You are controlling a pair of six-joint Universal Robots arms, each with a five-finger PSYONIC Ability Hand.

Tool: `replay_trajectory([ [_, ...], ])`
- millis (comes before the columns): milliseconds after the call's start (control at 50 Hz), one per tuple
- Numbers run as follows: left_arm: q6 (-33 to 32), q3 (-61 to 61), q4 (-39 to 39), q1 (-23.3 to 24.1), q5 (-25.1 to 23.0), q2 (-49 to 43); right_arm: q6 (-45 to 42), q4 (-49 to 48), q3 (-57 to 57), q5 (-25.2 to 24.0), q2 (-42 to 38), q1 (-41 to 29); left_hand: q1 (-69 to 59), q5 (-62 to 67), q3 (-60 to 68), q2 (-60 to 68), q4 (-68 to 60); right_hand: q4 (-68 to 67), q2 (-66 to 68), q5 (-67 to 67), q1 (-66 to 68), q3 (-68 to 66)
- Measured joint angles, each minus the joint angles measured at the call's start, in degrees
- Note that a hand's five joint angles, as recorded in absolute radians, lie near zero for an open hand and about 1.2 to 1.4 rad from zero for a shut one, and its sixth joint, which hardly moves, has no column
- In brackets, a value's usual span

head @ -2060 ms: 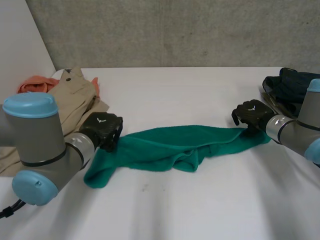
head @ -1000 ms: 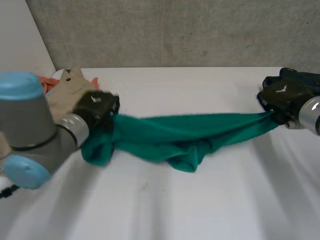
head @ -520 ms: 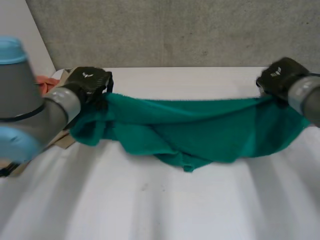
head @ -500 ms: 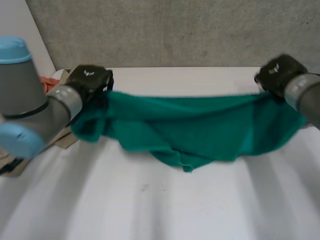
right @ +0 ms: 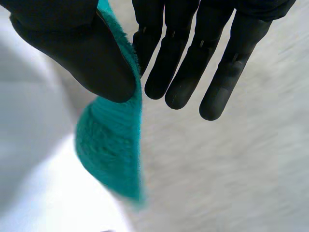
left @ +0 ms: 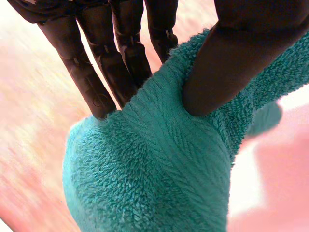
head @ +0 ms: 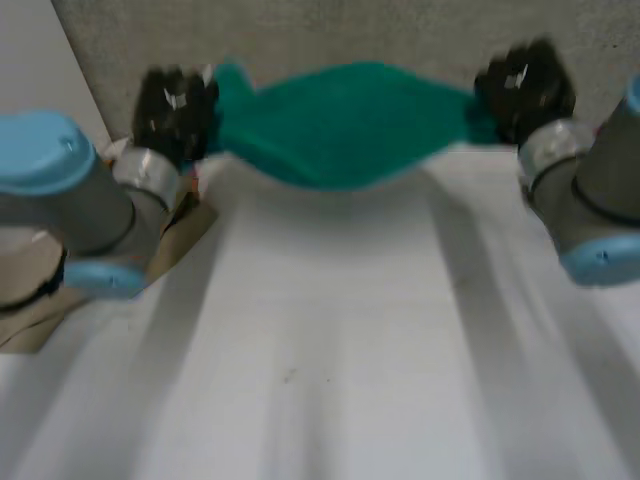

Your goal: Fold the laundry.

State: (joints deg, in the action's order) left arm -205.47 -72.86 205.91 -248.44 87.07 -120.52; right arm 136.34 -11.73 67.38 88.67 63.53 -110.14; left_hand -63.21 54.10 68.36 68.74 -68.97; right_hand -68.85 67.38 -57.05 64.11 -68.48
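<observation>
White tabletop [head: 330, 340] lies bare beneath the green towel [head: 340, 125], which hangs in the air in front of a grey wall [head: 300, 30], stretched between the two hands and billowing upward in the middle. The left hand [head: 175, 110] pinches one end, its thumb pressing a thick wad of cloth against the fingers [left: 96, 72]. The right hand [head: 520, 85] pinches the other end, but in its wrist view only a thin edge sits between the thumb and the nearest finger, the others straight and free. That slim hold looks the likeliest to fail: a brisk swing or a hard outward pull could tug the edge loose, dropping the towel in a heap. The bunched left end may also keep the cloth from laying flat. A beige garment [head: 175, 235] beside the left arm could be snagged as the arm lowers.
</observation>
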Motion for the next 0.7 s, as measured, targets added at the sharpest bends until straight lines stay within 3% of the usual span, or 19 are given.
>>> replay_trajectory([
  [220, -0.4, -18.1, -2.0, 1.1, 0.1, 0.6, 8.9, 3.6, 16.1, -1.7, 0.0, 0.9, 0.2, -0.3, -3.6, -3.9, 4.1, 0.0, 0.0, 0.0, 0.0, 0.0],
  [280, -0.4, -21.3, -4.3, 1.5, 0.4, 3.3, 9.0, 3.4, 19.8, -2.8, 0.3, 1.2, 12.5, -12.0, -16.3, -16.9, 17.1, 0.0, 0.0, 0.0, 0.0, 0.0],
  [340, -0.3, -23.1, -6.8, 1.6, 0.6, 7.1, 8.8, 3.6, 22.4, -3.7, 1.5, 1.5, 14.4, -13.8, -18.0, -18.6, 18.9, 0.0, 0.0, 0.0, 0.0, 0.0],
  [360, -0.3, -23.8, -8.2, 1.7, 0.6, 9.1, 8.6, 3.7, 23.2, -4.1, 2.2, 1.7, 25.1, -24.7, -28.5, -29.6, 29.5, 0.0, 0.0, 0.0, 0.0, 0.0],
  [380, -0.3, -24.3, -9.8, 1.6, 0.5, 11.5, 8.4, 4.0, 24.0, -4.4, 2.9, 2.0, 26.0, -25.6, -29.8, -30.5, 30.5, 0.0, 0.0, 0.0, 0.0, 0.0],
  [540, -0.1, -23.5, -21.2, 0.6, -2.7, 22.3, 6.4, 7.1, 28.9, -8.0, 8.0, 5.7, 31.6, -33.5, -36.8, -37.6, 38.1, 0.0, 0.0, 0.0, 0.0, 0.0],
  [700, 2.7, -16.2, -27.0, -4.6, -8.2, 17.0, 6.0, 7.8, 30.4, -10.9, 9.0, 7.3, 31.6, -33.5, -36.8, -37.6, 38.1, 0.0, -0.1, 0.0, 0.0, 0.0],
])
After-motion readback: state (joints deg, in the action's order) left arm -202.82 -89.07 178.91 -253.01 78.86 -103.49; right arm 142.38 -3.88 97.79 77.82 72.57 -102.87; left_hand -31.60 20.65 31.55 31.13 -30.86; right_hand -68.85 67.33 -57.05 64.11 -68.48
